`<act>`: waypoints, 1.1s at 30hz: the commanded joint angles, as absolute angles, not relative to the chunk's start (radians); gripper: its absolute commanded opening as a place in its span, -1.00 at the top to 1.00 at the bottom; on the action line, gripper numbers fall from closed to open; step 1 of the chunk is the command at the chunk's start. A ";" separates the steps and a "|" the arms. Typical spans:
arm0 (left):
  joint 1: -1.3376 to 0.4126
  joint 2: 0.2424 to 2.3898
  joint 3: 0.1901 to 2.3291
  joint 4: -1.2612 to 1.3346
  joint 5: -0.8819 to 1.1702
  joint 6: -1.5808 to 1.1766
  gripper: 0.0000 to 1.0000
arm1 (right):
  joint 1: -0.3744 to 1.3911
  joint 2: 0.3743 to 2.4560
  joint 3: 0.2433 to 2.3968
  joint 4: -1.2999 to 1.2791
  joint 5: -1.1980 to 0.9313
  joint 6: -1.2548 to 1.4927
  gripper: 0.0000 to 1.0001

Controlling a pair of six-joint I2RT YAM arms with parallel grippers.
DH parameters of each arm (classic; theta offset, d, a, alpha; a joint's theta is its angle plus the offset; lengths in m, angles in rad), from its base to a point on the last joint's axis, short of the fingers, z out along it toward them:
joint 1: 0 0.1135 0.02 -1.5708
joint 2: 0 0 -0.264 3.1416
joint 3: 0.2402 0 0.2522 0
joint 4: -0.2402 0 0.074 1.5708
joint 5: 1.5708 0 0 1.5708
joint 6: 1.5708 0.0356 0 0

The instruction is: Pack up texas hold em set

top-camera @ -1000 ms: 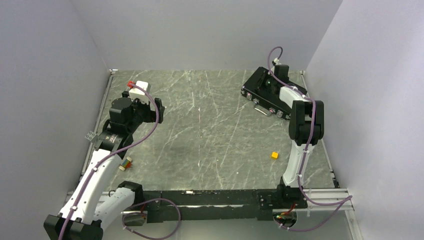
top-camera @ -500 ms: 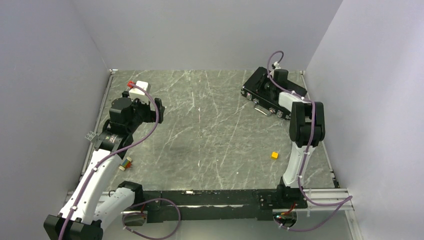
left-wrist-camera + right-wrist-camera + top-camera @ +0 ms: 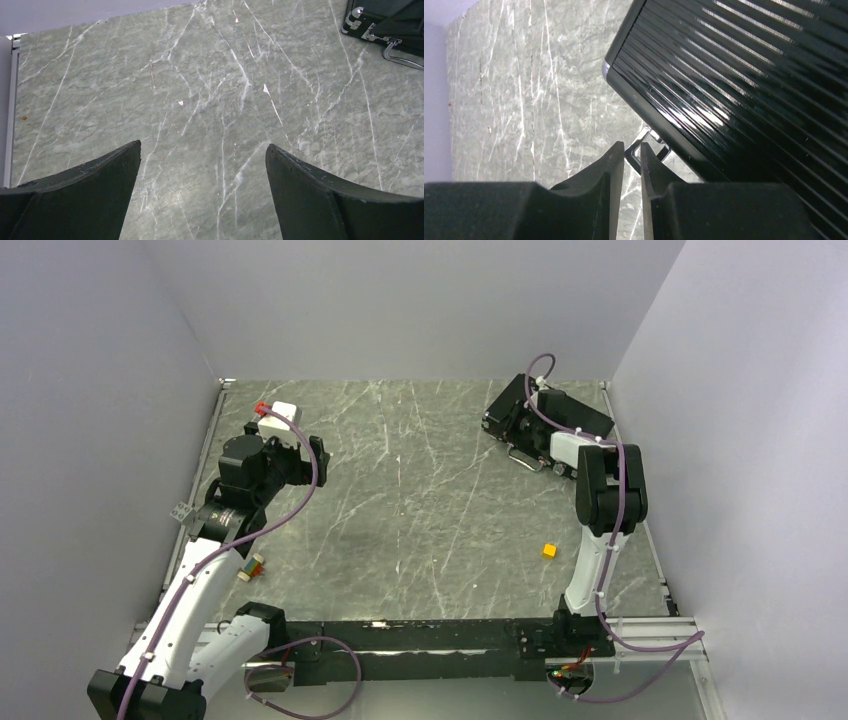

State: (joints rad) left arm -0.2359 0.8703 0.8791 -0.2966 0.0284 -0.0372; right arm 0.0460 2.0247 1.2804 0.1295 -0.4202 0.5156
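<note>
The black briefcase (image 3: 585,415) of the hold'em set lies at the far right of the table (image 3: 430,500), close to the right wall and turned at an angle. From above only its dark outer shell shows. The right arm (image 3: 605,485) reaches across its middle and hides that part, and nothing of the inside can be seen.

The right wrist view shows what the overhead one cannot. The shell is ribbed and glossy with a silver edge, and it is cut off at the top and right of the picture. The right gripper (image 3: 630,152) sits at the case's near-left edge with its fingers drawn together to a thin slit. A small silver fitting (image 3: 651,142) on the case lies right at the tips. Whether the tips pinch it or only rest against it is hard to make out.

The left wrist view catches one corner of the case at its top right, with the silver handle (image 3: 400,52) lying on the table and a latch (image 3: 355,15) beside it.

The left gripper (image 3: 202,147) is spread wide over bare table at the far left, with nothing between its fingers.

Nearer, on the right, sits a small yellow cube (image 3: 549,550), well apart from the case. By the left arm is a small multicoloured object (image 3: 250,567), too small to identify.
</note>
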 commanded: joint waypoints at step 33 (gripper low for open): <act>-0.211 0.860 0.883 -0.258 0.065 -0.084 -0.97 | 0.089 1.620 1.196 -0.198 -0.209 0.305 0.35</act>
State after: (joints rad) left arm -0.2287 0.8665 0.8791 -0.2962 0.0475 -0.0494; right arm 0.0868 1.7561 1.2247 -0.1131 -0.2749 0.3664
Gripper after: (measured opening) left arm 0.985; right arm 0.294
